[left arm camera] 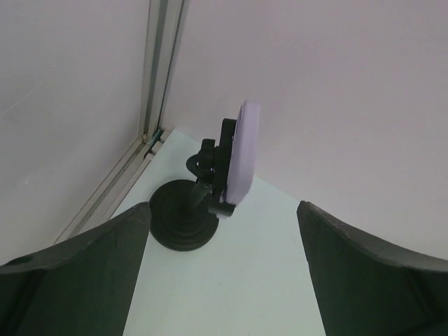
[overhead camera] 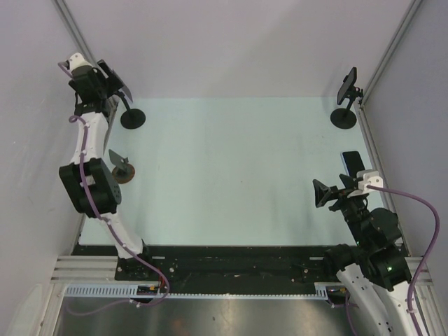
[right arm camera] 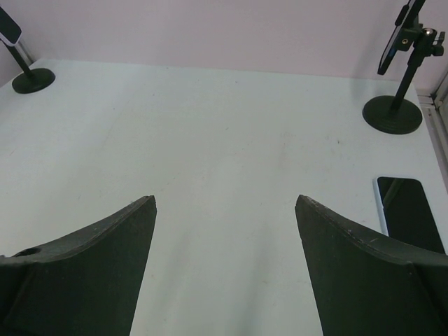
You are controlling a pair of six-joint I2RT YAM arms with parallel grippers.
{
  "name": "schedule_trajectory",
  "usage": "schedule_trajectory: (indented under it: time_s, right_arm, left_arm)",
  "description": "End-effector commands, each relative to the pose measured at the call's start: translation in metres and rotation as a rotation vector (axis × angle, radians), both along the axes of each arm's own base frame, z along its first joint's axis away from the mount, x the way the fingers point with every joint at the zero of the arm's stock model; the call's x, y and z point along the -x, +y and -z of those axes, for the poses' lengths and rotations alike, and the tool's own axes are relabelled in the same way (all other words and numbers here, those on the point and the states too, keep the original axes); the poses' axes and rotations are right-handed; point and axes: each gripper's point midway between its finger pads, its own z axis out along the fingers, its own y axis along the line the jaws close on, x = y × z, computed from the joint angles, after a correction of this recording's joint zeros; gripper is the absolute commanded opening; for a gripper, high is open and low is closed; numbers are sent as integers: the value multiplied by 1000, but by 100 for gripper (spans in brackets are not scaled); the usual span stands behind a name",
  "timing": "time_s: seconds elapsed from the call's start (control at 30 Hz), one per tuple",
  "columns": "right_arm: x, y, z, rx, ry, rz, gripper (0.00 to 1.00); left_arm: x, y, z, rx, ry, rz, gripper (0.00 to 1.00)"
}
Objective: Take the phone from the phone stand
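Stands number three in the overhead view, one brown-footed by the table's left edge and two black and round-footed at the far corners of the pale table (overhead camera: 231, 175): the left stand (overhead camera: 133, 117), its top hidden behind the raised left gripper (overhead camera: 112, 82), and the right stand (overhead camera: 345, 116), carrying a dark phone (overhead camera: 348, 85) tilted on its clamp. A flat phone (overhead camera: 352, 162) lies by the table's right edge, just beyond the right gripper (overhead camera: 323, 194); how far either pincer is spread cannot be told from above. Left wrist view: one lilac-cased phone (left arm camera: 243, 150), seen edge-on and nearly upright, sits clamped in the left stand in the far-left corner beside the wall rail (left arm camera: 157, 84), apart from the left gripper, whose two fingers (left arm camera: 77, 280) stand wide apart and hold nothing. Right wrist view: three phones and two stands, one phone on each stand and the flat phone lying dark screen up, pale blue at the rim, near the right finger; the right gripper is spread wide over bare table and holds nothing.
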Motion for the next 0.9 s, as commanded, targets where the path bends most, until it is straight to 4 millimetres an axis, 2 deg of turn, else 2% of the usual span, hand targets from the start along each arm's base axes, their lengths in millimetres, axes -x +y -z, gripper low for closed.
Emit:
schedule_trajectory:
  time_s: [0.0, 0.03, 0.07, 0.1, 0.13, 0.17, 0.2, 0.23, 0.27, 0.3, 0.37, 0.4, 0.47, 0.5, 0.57, 0.6, 0.63, 0.67, 0.7, 0.77, 0.8, 0.83, 0.87]
  right_arm:
    - [-7, 7, 0, 25, 7, -28, 86]
    - [-8, 8, 1, 25, 12, -31, 85]
    - [-9, 10, 2, 27, 17, -39, 85]
    - [-10, 12, 3, 30, 26, -48, 85]
    - [-10, 12, 5, 34, 31, -50, 85]
    - [-12, 12, 6, 36, 39, -50, 85]
    - [-12, 12, 7, 36, 42, -50, 85]
    - [-14, 13, 11, 42, 56, -50, 85]
    - [-15, 13, 11, 43, 59, -50, 85]
    - [-16, 13, 11, 44, 62, -50, 85]
    - [-18, 14, 15, 46, 76, -51, 86]
    - [-18, 14, 15, 49, 80, -51, 85]
    - [-19, 14, 15, 47, 80, -51, 85]
    - [-20, 14, 17, 50, 86, -49, 85]
    - [-19, 13, 16, 49, 83, -48, 85]
    - [-19, 13, 15, 46, 79, -49, 85]
    - [-19, 14, 15, 48, 77, -54, 85]
    - [-18, 14, 14, 45, 74, -55, 85]
    - [-18, 14, 13, 45, 68, -54, 85]
    - [-16, 13, 10, 40, 57, -52, 85]
    - [-16, 13, 9, 39, 51, -52, 85]
    - [-15, 13, 7, 36, 44, -53, 85]
    - [-13, 12, 5, 33, 35, -53, 85]
  left_arm:
    - [-28, -2, -18, 40, -70, 19, 87]
    - [-37, -1, -6, 49, -55, 26, 86]
    - [-42, -1, -6, 54, -60, 32, 84]
    - [-48, -1, -14, 52, -82, 44, 81]
    - [-56, -2, -2, 58, -67, 53, 79]
    - [-61, -2, -2, 59, -71, 59, 77]
    - [-66, -3, -11, 54, -93, 69, 74]
    - [-72, -1, 0, 61, -81, 66, 71]
    - [-74, 0, 1, 68, -85, 65, 68]
    - [-78, -2, -4, 69, -98, 68, 61]
    - [-84, -6, 4, 85, -91, 99, 52]
    - [-86, -8, 5, 87, -93, 106, 41]
    - [-88, -15, 5, 92, -93, 132, 31]
    - [-85, -18, -2, 91, -103, 143, 21]
    - [-83, -30, -9, 86, -108, 178, 13]
    - [-79, -37, -20, 75, -122, 192, 4]
    - [-76, -43, -26, 60, -127, 215, 0]
    - [-74, -55, -30, 51, -128, 236, 0]
    - [-67, -63, -46, 38, -148, 252, 0]
    - [-60, -86, -55, 25, -154, 294, 0]
    - [-50, -96, -72, 14, -178, 314, 0]
    - [-44, -105, -79, 0, -185, 331, 0]
    - [-34, -125, -89, -6, -196, 367, 0]
